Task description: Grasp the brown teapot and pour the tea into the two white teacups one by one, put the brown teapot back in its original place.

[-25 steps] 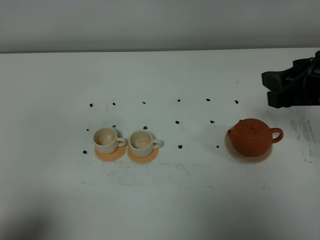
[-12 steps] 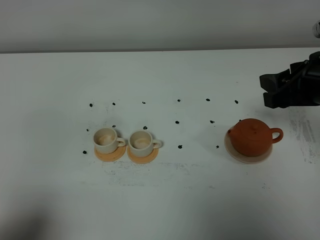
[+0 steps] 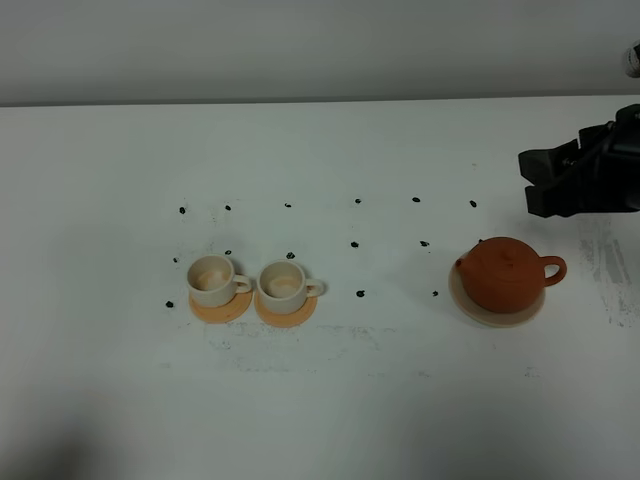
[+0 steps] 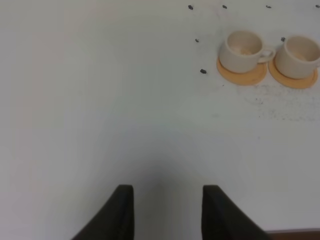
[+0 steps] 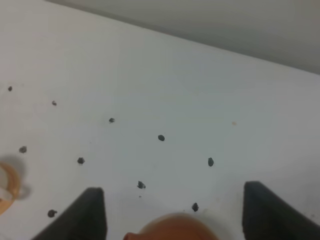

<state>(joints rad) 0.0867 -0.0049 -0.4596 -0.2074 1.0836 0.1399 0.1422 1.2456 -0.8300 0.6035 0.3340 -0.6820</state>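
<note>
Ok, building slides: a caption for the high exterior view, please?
Open right pincer hovers behind the brown teapot on its beige saucer; two white teacups sit on orange coasters.

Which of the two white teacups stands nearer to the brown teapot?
The teacup on the right in the high view: it stands between the other teacup and the brown teapot.

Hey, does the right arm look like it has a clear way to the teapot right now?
Probably yes. The right gripper hangs just beyond the teapot with its jaws wide open, and only bare table lies between them. The teapot sits on its saucer, handle turned toward the right arm's side.
</note>
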